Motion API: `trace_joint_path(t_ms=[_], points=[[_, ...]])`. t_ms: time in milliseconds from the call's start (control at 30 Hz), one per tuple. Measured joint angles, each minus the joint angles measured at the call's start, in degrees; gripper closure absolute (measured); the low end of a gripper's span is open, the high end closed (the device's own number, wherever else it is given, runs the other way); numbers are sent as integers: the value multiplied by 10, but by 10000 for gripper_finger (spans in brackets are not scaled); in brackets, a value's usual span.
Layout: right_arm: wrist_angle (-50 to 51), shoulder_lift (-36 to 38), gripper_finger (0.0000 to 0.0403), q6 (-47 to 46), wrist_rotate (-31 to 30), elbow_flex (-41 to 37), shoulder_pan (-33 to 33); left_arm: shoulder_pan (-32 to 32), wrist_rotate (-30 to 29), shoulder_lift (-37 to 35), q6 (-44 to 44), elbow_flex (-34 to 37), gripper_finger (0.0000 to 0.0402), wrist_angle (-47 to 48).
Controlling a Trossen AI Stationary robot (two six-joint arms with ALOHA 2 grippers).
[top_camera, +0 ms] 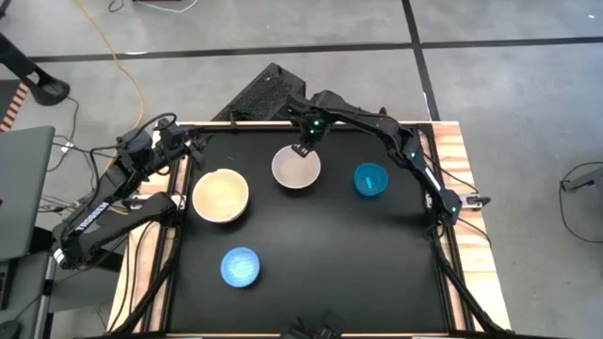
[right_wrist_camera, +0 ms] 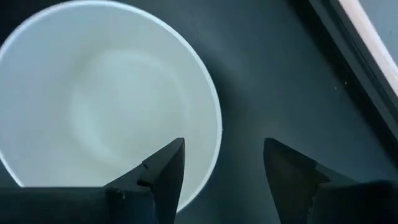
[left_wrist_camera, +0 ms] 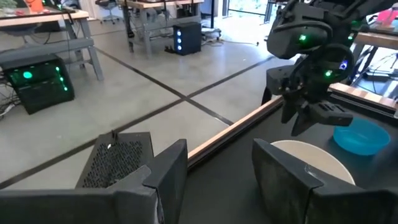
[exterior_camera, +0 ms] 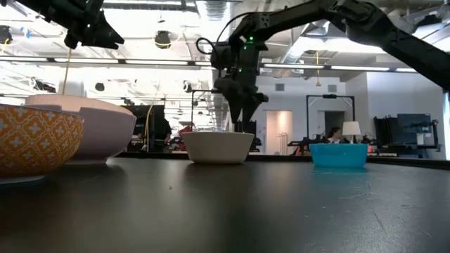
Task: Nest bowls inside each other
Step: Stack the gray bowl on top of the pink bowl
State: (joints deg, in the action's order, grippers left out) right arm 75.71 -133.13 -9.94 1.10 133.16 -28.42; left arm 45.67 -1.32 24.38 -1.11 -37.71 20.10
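Observation:
Four bowls stand on the black table. The white bowl [top_camera: 296, 168] is at the far middle, and the small teal-blue bowl [top_camera: 370, 180] is to its right. The larger cream-pink bowl [top_camera: 220, 196] is to its left. The light blue bowl [top_camera: 241, 266] is near the front; in the low view its wall [exterior_camera: 35, 140] is orange-patterned. My right gripper [right_wrist_camera: 224, 149] points down, open, just above the white bowl's far rim [right_wrist_camera: 214, 124], with one finger over the inside and one outside. My left gripper [left_wrist_camera: 217, 155] hangs open and level above the table's far left corner.
A black perforated box [top_camera: 264, 92] lies on the floor beyond the far edge. Wooden strips [top_camera: 452, 151] frame the table's sides. A laptop [top_camera: 24, 188] sits off to the left. The table's near right part [top_camera: 377, 273] is bare.

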Motion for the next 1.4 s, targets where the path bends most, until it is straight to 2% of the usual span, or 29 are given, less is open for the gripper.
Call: trace_joint_path(t_ms=[333, 433, 533, 700, 733, 933, 1100, 1400], points=[[-25, -66, 182, 4, 4, -4, 6, 0, 0, 0, -7, 0, 232, 20], [-26, -88, 195, 4, 5, -5, 9, 0, 0, 0, -8, 0, 232, 21], [-28, -96, 239, 4, 6, -5, 17, 0, 0, 0, -12, 0, 232, 21], [-40, -91, 369, -1, 19, -4, 31, 0, 1, 0, -12, 0, 232, 25], [-43, -85, 384, -4, 22, -3, 33, 0, 1, 0, -12, 0, 232, 25], [-52, -51, 394, -53, 32, -6, 57, 0, 13, 0, -16, 0, 232, 25], [-111, -3, 399, -106, 43, -4, 107, 0, 22, 0, -11, 0, 232, 25], [-338, -10, 401, -167, 49, -4, 198, 0, 24, 0, 9, 0, 232, 25]])
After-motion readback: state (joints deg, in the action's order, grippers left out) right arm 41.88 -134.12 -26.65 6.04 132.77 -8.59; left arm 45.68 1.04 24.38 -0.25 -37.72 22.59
